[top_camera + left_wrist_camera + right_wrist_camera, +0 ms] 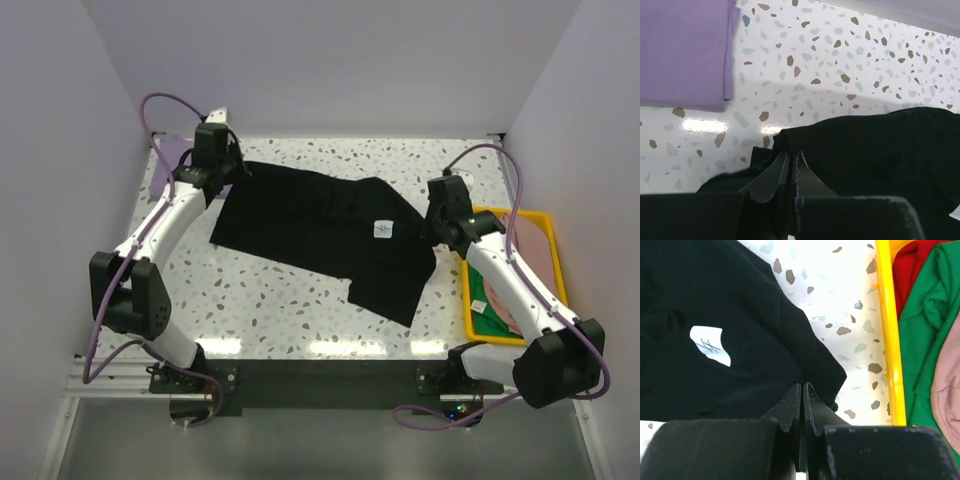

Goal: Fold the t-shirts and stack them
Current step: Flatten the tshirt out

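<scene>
The black t-shirt (320, 230) is spread across the table (280, 310) (white label (710, 345) up). Its far-left corner is pinched by the left gripper (790, 156), closed to a sliver on cloth; its right edge is clamped likewise by the right gripper (802, 388). The lavender t-shirt (685, 50) is laid folded beside the left gripper. The green t-shirt (925, 315) and pink t-shirt (946, 400) are piled in the yellow bin (887, 330).

A white speckled terrazzo table (290, 310) fills the middle. A yellow plastic bin (468, 318) sits on the table's right edge. Plain pale walls (340, 60) enclose the table on three sides
</scene>
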{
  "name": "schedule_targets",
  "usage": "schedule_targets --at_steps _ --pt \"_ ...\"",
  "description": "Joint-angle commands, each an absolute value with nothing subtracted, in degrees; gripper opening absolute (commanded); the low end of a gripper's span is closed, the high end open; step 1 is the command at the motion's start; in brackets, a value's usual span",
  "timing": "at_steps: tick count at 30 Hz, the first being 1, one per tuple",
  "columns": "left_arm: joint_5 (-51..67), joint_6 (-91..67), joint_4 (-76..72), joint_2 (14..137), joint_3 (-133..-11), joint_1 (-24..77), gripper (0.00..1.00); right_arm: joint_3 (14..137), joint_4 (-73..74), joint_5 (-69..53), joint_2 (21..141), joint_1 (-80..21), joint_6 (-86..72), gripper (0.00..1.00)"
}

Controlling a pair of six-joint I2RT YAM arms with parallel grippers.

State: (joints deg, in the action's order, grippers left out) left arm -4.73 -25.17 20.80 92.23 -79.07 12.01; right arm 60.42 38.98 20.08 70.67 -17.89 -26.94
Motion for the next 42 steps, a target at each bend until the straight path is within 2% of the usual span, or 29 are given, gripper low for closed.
schedule_targets --at_steps 1,7,10,11,13,14,17,21,27,32,42 --pt "-8.8 -23.4 19.3 87.3 -76.9 11.3 0.0 63.9 39.2 21.0 71.3 -17.1 -25.5 0.0" --pt "-7.2 -24.1 19.4 94.6 -79.0 9.5 0.01 66.3 37.4 21.2 78.7 -15.7 -25.9 0.0" --pt "-6.5 -24.1 19.5 98.6 -82.2 9.1 0.08 69.3 36.9 20.4 83.1 -15.5 -25.8 0.12" --pt "-5.5 -24.2 19.7 99.4 -83.4 8.8 0.22 70.5 37.5 19.7 84.4 -15.5 -25.7 0.24" --pt "-4.6 -24.9 20.1 99.9 -83.9 8.0 0.4 72.5 38.5 17.2 85.8 -15.5 -25.1 0.36" --pt "-4.5 -25.0 20.0 99.3 -83.1 7.8 0.53 72.3 38.1 16.9 85.3 -15.5 -25.1 0.48" --pt "-6.2 -25.9 17.7 94.3 -77.1 7.8 0.64 68.9 36.8 16.9 81.8 -15.5 -25.4 0.61" --pt "-10.4 -31.1 16.6 83.7 -65.7 7.3 0.68 61.6 37.0 16.8 77.9 -15.5 -25.7 0.7" --pt "-15.4 -36.2 16.3 73.6 -50.0 5.3 0.67 53.7 36.3 16.1 70.1 -15.6 -27.4 0.73" --pt "-15.6 -38.1 17.6 74.5 -47.7 3.5 0.67 50.2 35.2 12.4 66.7 -15.5 -28.4 0.73" --pt "-17.7 -42.1 15.9 85.6 -46.6 2.3 0.65 46.4 32.0 9.6 66.7 -15.6 -30.2 0.73"
